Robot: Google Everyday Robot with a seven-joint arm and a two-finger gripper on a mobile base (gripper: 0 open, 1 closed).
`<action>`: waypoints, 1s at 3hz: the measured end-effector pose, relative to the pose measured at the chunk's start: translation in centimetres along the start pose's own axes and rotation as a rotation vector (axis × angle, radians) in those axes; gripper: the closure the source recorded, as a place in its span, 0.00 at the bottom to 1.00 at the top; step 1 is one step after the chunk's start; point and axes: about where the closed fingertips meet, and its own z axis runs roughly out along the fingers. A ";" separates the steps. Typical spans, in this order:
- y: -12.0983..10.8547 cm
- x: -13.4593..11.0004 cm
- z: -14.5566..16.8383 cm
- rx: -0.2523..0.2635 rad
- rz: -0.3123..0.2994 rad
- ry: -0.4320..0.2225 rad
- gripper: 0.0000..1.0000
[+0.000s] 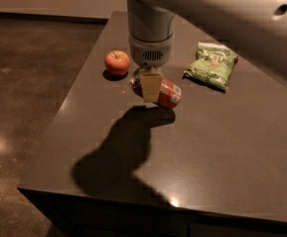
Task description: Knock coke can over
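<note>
Can in the air over mid-table, gripper on top of it.

We note the apple (117,62) upright near the table's (222,142) left edge. Just right of it the coke can (170,94) is tipped sideways in the air, silver top toward the apple. The gripper (151,85) hangs straight down over the can and covers its middle; we cannot tell whether it is spread or pinching. The arm's shadow (123,152) falls in front. A green snack bag (212,65) lies flat, apart, further right.
</note>
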 end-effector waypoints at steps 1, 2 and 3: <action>0.3 0.3 1.3 -0.029 -0.024 0.050 0.37; 0.7 0.6 2.4 -0.057 -0.044 0.086 0.12; 1.8 0.4 4.0 -0.101 -0.076 0.111 0.00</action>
